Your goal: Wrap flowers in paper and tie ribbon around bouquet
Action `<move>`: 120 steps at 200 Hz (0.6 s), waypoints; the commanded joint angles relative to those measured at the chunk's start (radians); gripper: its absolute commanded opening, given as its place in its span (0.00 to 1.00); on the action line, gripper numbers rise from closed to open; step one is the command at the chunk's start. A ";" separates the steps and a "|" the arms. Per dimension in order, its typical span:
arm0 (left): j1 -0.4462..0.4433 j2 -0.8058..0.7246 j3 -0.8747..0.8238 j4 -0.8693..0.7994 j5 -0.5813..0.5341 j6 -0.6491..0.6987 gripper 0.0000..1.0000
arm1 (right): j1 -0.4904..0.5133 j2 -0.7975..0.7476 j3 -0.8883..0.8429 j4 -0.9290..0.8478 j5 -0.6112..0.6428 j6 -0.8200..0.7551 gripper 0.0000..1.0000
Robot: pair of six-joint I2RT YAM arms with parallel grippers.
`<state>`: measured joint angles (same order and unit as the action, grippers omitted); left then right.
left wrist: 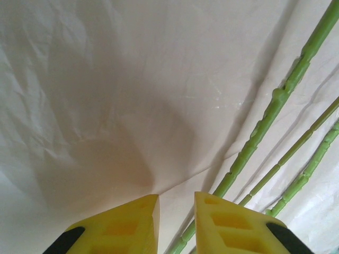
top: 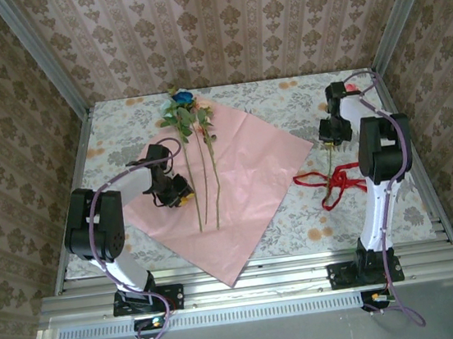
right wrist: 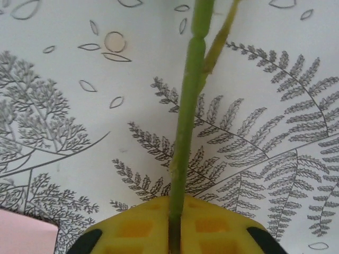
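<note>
Top external view gives me the paper (top: 252,175) spread flat on the table (top: 115,138), pink side up and turned like a diamond, one corner reaching the near edge. The flowers (top: 183,102) lie on it with their blooms at its far corner and three long stems running back toward me. My left gripper (top: 178,196) sits low over the paper, just left of those stems. On its wrist camera the yellow fingers (left wrist: 233,222) stand slightly parted, a narrow gap between them, and a crease in the paper runs up to their tips; I cannot tell whether they touch the sheet. My right gripper (top: 328,142) is off the paper, near the right side of the table, pressed together on a single green stem (right wrist: 185,132) that sticks out forward over the printed cloth. The ribbon (top: 337,181) lies loose in loops just nearer to me than that gripper, beside the paper's right corner.
</note>
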<state>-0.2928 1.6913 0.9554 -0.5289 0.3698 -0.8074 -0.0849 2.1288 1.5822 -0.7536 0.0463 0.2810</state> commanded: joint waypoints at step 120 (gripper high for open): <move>0.008 -0.001 0.006 -0.014 -0.003 0.010 0.22 | 0.527 -0.256 0.062 0.373 -0.257 0.249 0.00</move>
<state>-0.2928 1.6913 0.9554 -0.5304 0.3695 -0.8074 0.3721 1.7885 1.5970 -0.4820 -0.1143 0.4217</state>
